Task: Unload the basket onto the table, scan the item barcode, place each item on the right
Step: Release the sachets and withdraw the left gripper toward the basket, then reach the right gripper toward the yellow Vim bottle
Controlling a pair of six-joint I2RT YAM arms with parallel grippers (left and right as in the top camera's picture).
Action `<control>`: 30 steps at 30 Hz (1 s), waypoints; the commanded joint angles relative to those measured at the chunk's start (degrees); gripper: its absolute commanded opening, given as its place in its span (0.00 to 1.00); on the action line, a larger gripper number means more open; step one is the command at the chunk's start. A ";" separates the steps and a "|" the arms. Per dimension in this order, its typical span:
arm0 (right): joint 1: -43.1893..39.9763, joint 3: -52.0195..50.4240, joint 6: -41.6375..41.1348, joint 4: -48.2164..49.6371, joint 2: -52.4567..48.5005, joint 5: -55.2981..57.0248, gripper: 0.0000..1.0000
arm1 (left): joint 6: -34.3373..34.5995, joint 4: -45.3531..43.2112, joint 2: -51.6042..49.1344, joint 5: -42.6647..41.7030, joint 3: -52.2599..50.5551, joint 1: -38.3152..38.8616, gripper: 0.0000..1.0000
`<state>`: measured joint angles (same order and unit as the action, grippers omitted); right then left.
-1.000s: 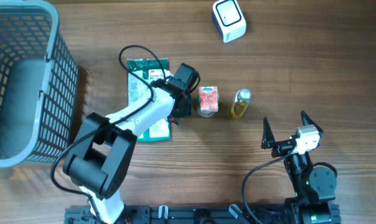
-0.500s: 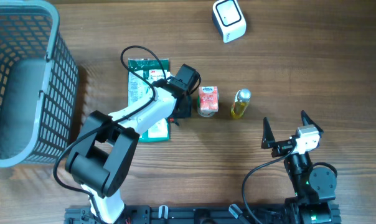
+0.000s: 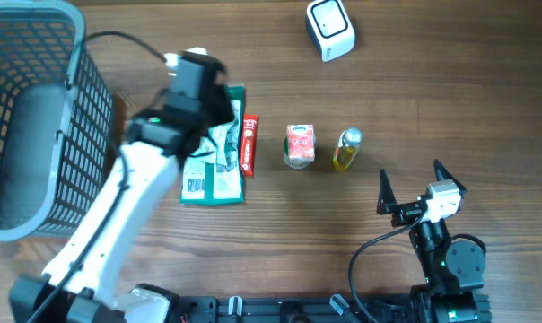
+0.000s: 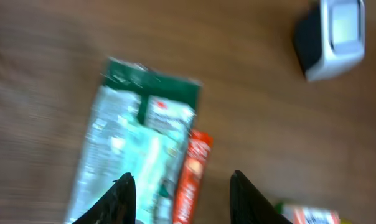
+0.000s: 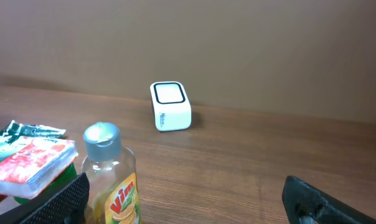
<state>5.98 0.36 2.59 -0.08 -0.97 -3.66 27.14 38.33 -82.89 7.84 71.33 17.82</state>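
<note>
One move since a second ago: left fingers [image 4: 122, 199], spread and empty, swung to upper left above the green packet [image 3: 213, 184], baring the red stick pack [image 3: 249, 144] beside it, centre-left; right fingers [image 3: 385, 192] gape. The basket [image 3: 87, 99] shows grey floor.

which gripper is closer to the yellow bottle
Right. The right gripper sits just down-right of the yellow bottle in the overhead view; the left gripper hangs above the green packet, beyond the carton.

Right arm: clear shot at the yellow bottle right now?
Probably yes: the right gripper is open, bare table lies between it and the yellow bottle, and the carton sits on the far side.
</note>
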 commanded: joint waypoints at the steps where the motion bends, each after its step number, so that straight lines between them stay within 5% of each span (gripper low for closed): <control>1: 0.17 -0.04 -1.11 0.17 -0.04 -0.81 1.00 | 0.13 1.79 0.63 0.22 0.81 -6.08 0.42; 4: 0.17 -0.04 -1.11 0.17 -0.04 -0.81 1.00 | 0.15 3.80 0.61 0.20 0.81 -10.03 0.58; 6: 0.17 -0.04 -1.11 0.17 -0.04 -0.81 1.00 | 0.13 4.92 0.61 0.20 0.81 -11.08 1.00; 23: 0.17 -0.04 -1.09 0.22 -0.04 -0.57 1.00 | 0.15 5.44 0.61 0.20 0.81 -11.23 1.00; 30: 0.17 2.58 -7.45 0.20 -0.04 -7.74 1.00 | 0.13 5.46 0.61 0.20 0.81 -11.23 1.00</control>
<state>5.98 0.36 -2.09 0.08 -0.97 -6.55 27.35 43.72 -82.50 7.86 71.40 6.79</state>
